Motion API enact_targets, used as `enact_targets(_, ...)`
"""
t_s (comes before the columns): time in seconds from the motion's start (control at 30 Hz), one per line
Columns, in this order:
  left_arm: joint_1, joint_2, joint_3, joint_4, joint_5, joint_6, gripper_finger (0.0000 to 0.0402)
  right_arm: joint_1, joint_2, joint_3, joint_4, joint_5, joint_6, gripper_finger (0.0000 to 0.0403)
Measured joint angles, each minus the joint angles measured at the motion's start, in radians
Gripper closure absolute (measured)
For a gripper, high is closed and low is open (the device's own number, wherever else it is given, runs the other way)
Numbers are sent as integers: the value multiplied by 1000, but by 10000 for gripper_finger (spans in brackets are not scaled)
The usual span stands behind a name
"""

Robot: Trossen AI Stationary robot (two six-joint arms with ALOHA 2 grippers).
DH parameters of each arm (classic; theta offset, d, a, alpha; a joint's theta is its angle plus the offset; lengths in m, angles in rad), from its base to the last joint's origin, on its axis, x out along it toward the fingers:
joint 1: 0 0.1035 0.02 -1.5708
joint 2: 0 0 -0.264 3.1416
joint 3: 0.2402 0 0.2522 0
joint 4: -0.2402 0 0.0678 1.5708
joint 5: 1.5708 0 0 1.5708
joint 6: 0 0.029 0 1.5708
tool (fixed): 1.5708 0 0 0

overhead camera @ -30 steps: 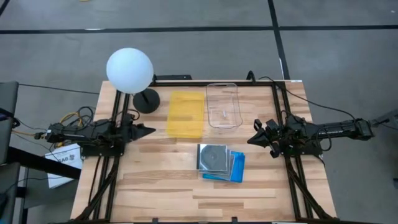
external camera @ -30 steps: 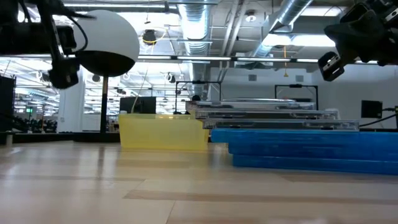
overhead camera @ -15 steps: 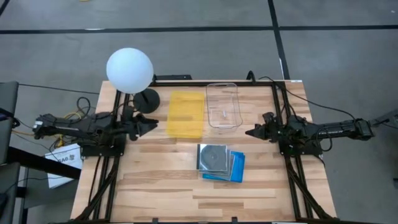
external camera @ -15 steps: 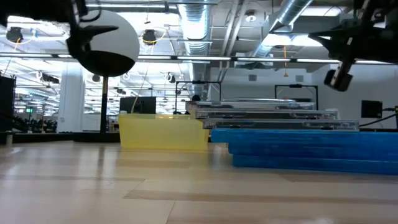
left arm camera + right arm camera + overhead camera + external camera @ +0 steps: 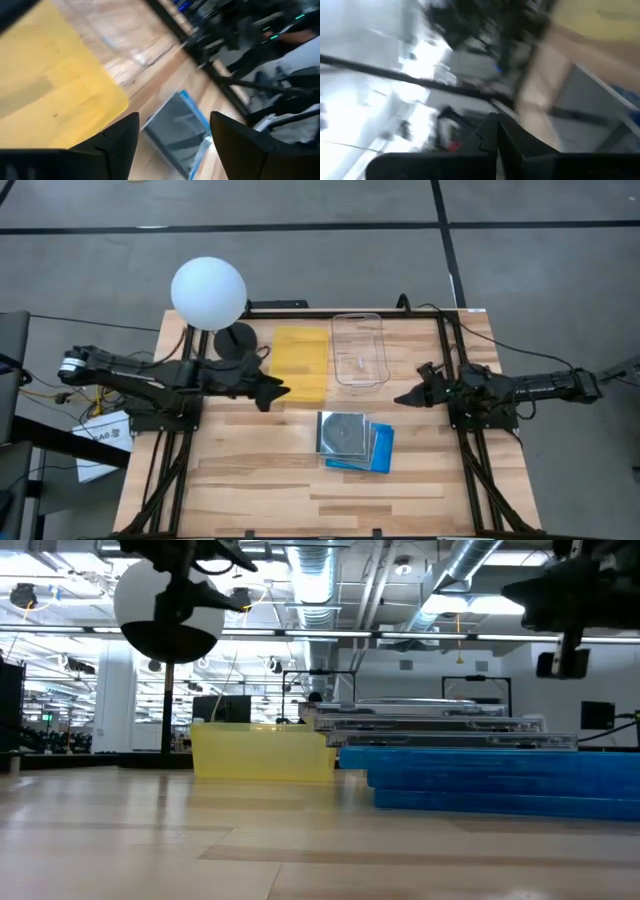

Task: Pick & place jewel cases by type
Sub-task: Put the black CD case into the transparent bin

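Observation:
A stack of jewel cases (image 5: 355,442) lies flat at the table's middle: clear cases showing a silver disc on top, bright blue ones (image 5: 500,780) below. My left gripper (image 5: 275,392) hangs open above the table, over the near left corner of the yellow tray (image 5: 299,364), to the left of the stack; its fingers frame the stack (image 5: 180,132) from a distance. My right gripper (image 5: 402,398) is shut, level, in the air at the table's right, touching nothing.
A clear rectangular container (image 5: 360,348) stands beside the yellow tray at the far middle. A white globe lamp (image 5: 208,293) on a black base stands at the far left corner. Bare wood spreads along the near side of the table.
My left gripper has risen and reached toward the table's middle, from the left edge to the yellow tray's near corner, tipping downward. My right gripper has rolled about its own axis while staying at the right side, shut. The jewel cases have not moved.

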Motion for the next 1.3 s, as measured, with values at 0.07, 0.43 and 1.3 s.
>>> enact_targets(0.07,0,45,15,-50,5,-25,166,32,65,105,-215,20,-84,403)
enact_targets(0.43,8,235,20,-19,175,-187,166,189,476,544,-725,141,-442,403)
enact_targets(1.3,-251,188,-513,775,-19,-767,166,290,780,589,-669,146,-726,403)
